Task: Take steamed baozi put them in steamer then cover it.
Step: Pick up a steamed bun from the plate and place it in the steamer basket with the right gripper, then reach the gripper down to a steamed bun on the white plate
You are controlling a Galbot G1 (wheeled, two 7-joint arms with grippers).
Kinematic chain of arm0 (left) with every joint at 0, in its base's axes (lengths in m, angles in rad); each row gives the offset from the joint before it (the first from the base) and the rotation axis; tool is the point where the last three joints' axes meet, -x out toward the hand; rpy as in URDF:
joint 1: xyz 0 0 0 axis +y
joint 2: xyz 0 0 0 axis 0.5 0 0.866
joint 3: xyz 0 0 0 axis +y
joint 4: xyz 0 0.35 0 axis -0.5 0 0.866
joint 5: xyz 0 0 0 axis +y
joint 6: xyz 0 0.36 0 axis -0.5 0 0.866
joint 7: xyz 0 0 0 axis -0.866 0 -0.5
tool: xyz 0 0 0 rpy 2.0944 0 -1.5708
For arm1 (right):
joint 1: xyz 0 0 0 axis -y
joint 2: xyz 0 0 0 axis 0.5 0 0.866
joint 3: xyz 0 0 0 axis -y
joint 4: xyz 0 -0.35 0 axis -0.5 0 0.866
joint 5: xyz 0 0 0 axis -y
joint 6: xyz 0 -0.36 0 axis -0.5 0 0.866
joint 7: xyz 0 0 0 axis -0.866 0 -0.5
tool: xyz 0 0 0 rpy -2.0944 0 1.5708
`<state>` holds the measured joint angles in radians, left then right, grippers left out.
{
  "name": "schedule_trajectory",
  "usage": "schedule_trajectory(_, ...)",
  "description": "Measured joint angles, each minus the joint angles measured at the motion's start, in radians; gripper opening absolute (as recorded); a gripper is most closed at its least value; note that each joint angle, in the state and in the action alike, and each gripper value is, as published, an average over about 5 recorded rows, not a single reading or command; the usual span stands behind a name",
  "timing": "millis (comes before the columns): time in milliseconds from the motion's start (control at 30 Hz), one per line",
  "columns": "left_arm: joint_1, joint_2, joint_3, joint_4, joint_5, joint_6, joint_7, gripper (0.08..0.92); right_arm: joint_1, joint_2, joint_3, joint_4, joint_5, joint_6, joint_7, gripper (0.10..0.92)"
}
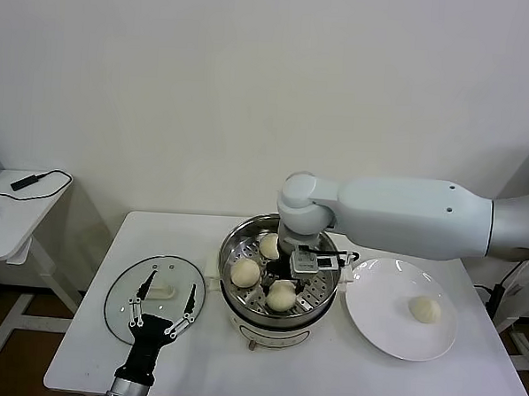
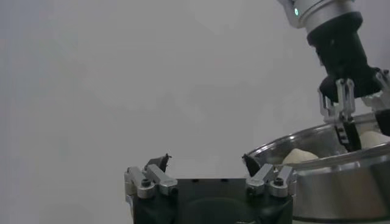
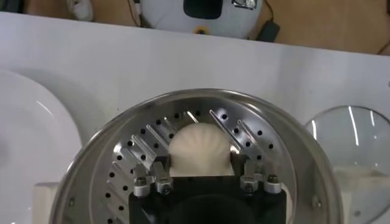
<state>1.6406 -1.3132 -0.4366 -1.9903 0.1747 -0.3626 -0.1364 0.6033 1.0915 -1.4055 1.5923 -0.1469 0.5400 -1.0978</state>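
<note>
risk: right hand, fingers parted beside cream-white domed bun inside shiny steel steamer pot mid-tabletop, could drag bun up on lifting. left hand released over clear glass lid, front-left.

Steamer center, three baozi inside; cover left; plate right.

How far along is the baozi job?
Done: three baozi sit on the steamer tray. In hand: the right gripper is down in the pot around a bun, which rests on the tray. Left: one bun on the plate, and the lid lies on the table under the open left gripper.
</note>
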Motion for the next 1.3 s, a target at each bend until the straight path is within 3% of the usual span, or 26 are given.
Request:
schedule_trajectory(200,0.0,0.002,-0.005,-0.001,0.0,0.0,-0.001,0.823,-0.008,-0.012,0.019,0.005,-0.026,0.001,0.011,0.819)
schedule_trajectory(633,0.003,0.006,0.006,-0.009,0.002,0.002,-0.002,0.823,0.033,-0.16,0.147,-0.013,0.075,-0.102,-0.115,0.823)
schedule_trajectory(933,0.006,0.009,0.016,-0.019,0.005,0.006,-0.002,0.823,0.036,-0.35,0.161,-0.177,0.23,-0.282,-0.201,0.823)
schedule_trajectory(1300,0.009,0.006,0.012,-0.031,0.006,0.018,-0.002,0.823,-0.115,-0.524,0.207,-0.389,0.276,-0.399,-0.156,0.823)
